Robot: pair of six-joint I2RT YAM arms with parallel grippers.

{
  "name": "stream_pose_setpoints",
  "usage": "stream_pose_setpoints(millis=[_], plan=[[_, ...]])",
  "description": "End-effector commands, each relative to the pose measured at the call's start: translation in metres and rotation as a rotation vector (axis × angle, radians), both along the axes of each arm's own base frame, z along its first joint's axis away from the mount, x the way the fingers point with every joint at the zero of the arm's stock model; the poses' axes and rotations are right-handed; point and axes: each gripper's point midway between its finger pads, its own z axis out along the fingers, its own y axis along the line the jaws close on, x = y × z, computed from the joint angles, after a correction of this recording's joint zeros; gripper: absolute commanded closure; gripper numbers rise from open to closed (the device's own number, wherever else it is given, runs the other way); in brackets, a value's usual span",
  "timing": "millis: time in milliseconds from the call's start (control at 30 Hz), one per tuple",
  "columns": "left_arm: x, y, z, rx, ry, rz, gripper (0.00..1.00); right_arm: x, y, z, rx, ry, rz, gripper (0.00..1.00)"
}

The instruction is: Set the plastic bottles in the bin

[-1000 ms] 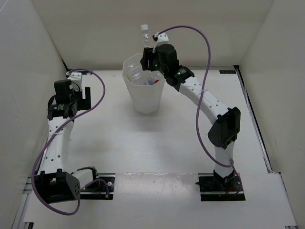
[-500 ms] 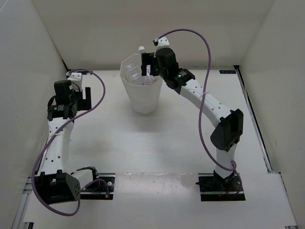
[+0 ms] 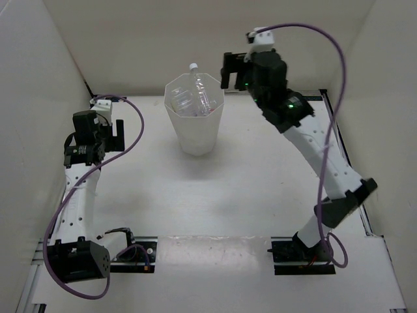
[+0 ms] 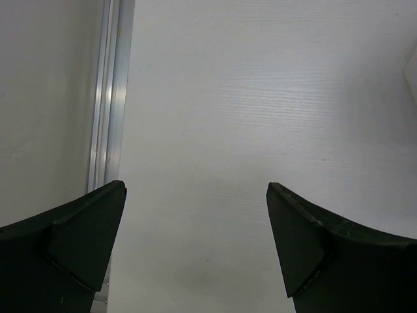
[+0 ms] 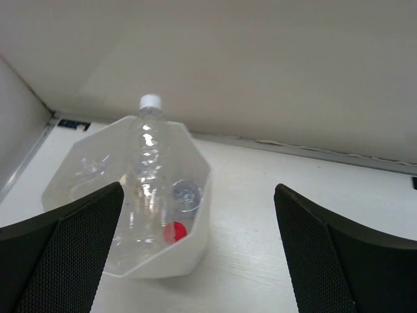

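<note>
Bin [image 3: 195, 135] stands upright on the tabletop [image 3: 228, 195], far centre, between the two arms. White-capped bottle [image 3: 198, 90] is inside the bin, leaning, its neck and cap poking above the rim. The right wrist view shows the same bottle [image 5: 148, 171] against the bin's far wall and a red cap [image 5: 174, 232] low down beside it. Other clear bottles lie lower in the bin, count unclear. Right end effector [image 3: 233, 70] is raised to the right of the bin rim, apart from it, released, fingers [image 5: 71, 248] spread wide and nothing between them. Left end effector [image 3: 107, 134] is well left of the bin near the left wall, also released, over bare tabletop, holding nothing.
</note>
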Motion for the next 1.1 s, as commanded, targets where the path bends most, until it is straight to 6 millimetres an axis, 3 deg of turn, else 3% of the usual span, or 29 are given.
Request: stream_pose_setpoints(millis=[0, 33, 100, 133, 233, 267, 367, 433, 600, 800, 1067], plan=[[-0.007, 0.006, 0.010, 0.029, -0.032, 0.019, 0.00, -0.012, -0.080, 0.003, 0.036, 0.057, -0.148, 0.00], [-0.007, 0.007, 0.010, 0.034, -0.031, 0.027, 0.00, -0.013, -0.107, -0.031, 0.022, 0.147, -0.170, 0.00], [-0.009, 0.007, 0.009, 0.027, -0.033, 0.032, 0.00, -0.021, -0.131, -0.069, 0.056, 0.275, -0.206, 0.00], [-0.009, 0.006, 0.009, 0.015, -0.036, 0.040, 0.00, -0.024, -0.156, -0.095, 0.061, 0.343, -0.252, 0.00], [-0.013, 0.009, 0.004, 0.006, -0.031, 0.081, 0.00, -0.038, -0.189, -0.135, 0.098, 0.472, -0.352, 0.00], [-0.015, 0.010, -0.001, 0.002, -0.022, 0.094, 0.00, -0.043, -0.195, -0.157, 0.087, 0.531, -0.377, 0.00], [-0.021, 0.013, -0.004, 0.002, -0.022, 0.105, 0.00, -0.056, -0.208, -0.187, 0.063, 0.616, -0.425, 0.00], [-0.024, 0.015, -0.006, -0.005, -0.022, 0.119, 0.00, -0.061, -0.218, -0.195, 0.051, 0.635, -0.470, 0.00], [-0.029, 0.019, -0.015, -0.014, -0.006, 0.143, 0.00, -0.063, -0.214, -0.208, 0.066, 0.673, -0.463, 0.00], [-0.033, 0.021, -0.022, -0.015, 0.006, 0.153, 0.00, -0.058, -0.209, -0.198, 0.092, 0.659, -0.446, 0.00], [-0.036, 0.022, -0.023, -0.020, 0.006, 0.154, 0.00, -0.057, -0.210, -0.201, 0.093, 0.665, -0.460, 0.00]])
